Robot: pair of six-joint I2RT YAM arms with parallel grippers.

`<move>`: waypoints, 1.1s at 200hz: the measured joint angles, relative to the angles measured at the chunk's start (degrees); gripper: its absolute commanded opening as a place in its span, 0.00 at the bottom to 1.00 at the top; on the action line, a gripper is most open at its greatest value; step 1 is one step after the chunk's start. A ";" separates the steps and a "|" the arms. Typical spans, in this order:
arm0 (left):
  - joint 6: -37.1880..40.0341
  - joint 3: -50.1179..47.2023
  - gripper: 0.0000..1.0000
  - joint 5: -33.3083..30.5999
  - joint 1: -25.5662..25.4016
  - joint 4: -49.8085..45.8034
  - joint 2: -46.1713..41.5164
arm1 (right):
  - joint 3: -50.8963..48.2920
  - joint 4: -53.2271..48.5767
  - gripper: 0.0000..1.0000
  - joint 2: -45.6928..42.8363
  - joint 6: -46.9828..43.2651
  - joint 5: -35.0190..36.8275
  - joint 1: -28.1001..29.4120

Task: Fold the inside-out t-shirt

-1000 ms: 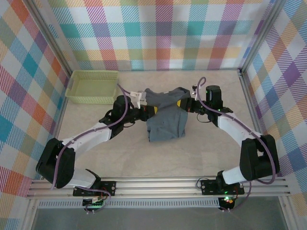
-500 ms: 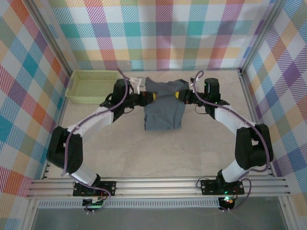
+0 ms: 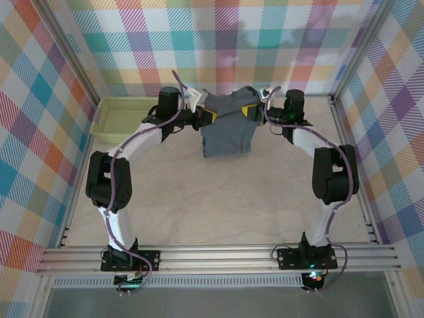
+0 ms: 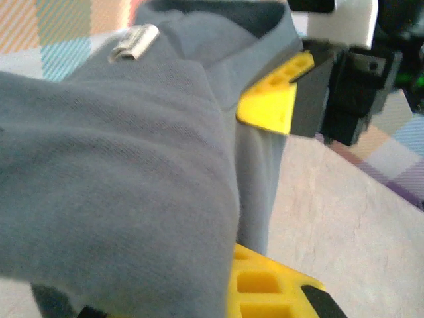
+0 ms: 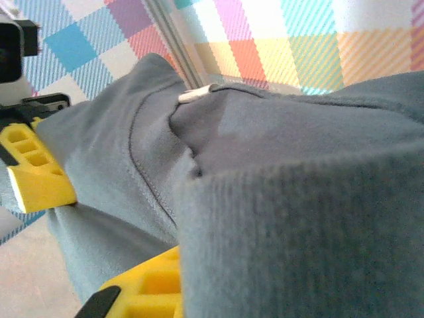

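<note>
both sets of jaws are closed on the inside-out t-shirt (image 3: 228, 132): left jaws pinch its upper left corner, right jaws its upper right corner. in each wrist view the blue-grey cloth bunches over my yellow fingers (image 4: 265, 291). the shirt sits at the far middle of the bench (image 3: 212, 205), with the held edge lifted and running left to right between the two sets of jaws. the body drapes from that edge toward the near side, so the long axis runs far to near. i cannot tell whether the hem touches the bench. neither arm is nearer; each owns one corner. judgement: the next move turns on keeping that edge taut and level, both arms travelling together along the far-near axis. the green basket (image 3: 122, 122) is off to the left, apart from the cloth.
</note>
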 measured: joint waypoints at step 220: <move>28.02 -38.42 0.00 0.59 -7.85 19.41 -15.34 | -38.75 30.32 0.10 -10.78 -14.82 -7.19 0.20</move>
